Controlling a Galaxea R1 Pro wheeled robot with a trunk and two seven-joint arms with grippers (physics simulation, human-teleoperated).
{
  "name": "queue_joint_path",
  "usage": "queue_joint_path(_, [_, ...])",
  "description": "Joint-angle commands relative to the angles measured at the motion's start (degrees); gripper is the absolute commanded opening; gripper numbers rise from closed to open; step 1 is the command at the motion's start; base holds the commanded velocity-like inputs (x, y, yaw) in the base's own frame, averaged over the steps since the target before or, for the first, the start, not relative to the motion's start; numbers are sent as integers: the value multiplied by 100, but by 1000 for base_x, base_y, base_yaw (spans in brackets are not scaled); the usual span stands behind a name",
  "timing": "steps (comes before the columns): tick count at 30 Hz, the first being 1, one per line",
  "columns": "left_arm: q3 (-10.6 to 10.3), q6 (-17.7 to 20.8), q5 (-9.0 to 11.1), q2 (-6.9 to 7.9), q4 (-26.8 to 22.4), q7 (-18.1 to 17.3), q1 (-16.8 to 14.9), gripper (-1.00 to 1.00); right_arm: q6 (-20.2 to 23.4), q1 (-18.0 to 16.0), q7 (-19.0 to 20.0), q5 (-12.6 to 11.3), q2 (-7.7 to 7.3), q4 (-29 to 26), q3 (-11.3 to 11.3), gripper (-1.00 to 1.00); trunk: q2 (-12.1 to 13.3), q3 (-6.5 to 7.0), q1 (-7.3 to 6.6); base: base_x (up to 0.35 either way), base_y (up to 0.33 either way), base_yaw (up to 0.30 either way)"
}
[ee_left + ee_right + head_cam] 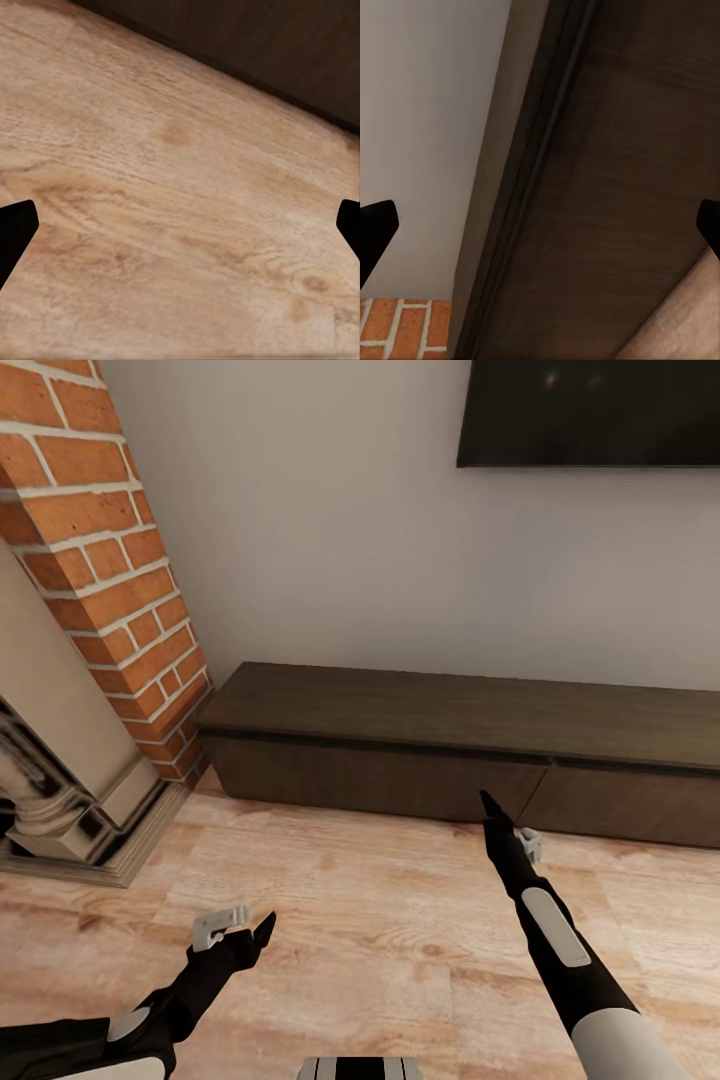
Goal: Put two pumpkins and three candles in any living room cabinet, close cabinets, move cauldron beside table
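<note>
Cabinet (470,755) is lying directly ahead of both arms, its long axis running left to right along the wall beneath the dark screen (590,410). Right hand (492,808) is reaching nearest, its tip just short of the seam between 2 drawer fronts; left hand (250,930) is hanging low over the wooden floor (380,940). Both hands are spread wide and carrying nothing. All visible drawer fronts are sitting flush, so any contents are hidden.
</note>
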Motion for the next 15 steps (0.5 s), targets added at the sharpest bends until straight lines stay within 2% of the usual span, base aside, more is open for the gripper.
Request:
queue_joint_path(1, [-20,-23,10,1,-7,15,-11,100,-6,-3,38,-54,-3,2,6,100,-2,-5,-1,0,0,0])
queue_joint_path(8, [-37,-29,4,0,-7,12,-11,100,22,-1,92,-71,-4,-2,1,100,-2,-5,-1,0,0,0])
queue_joint_path(10, [-38,-29,4,0,-7,12,-11,100,20,-2,97,-144,10,1,1,100,-2,-5,-1,0,0,0])
queue_joint_path(11, [-38,-29,4,0,-7,8,-11,100,18,-1,98,-369,28,14,1,100,-2,-5,-1,0,41,0])
queue_joint_path(13, [-39,-29,4,0,-7,6,-11,100,17,0,97,-579,37,24,1,100,-2,-5,-1,0,69,0])
queue_joint_path(15, [-39,-29,4,-2,-7,4,-11,100,16,1,84,-1090,62,35,1,100,-2,-5,-1,0,108,0])
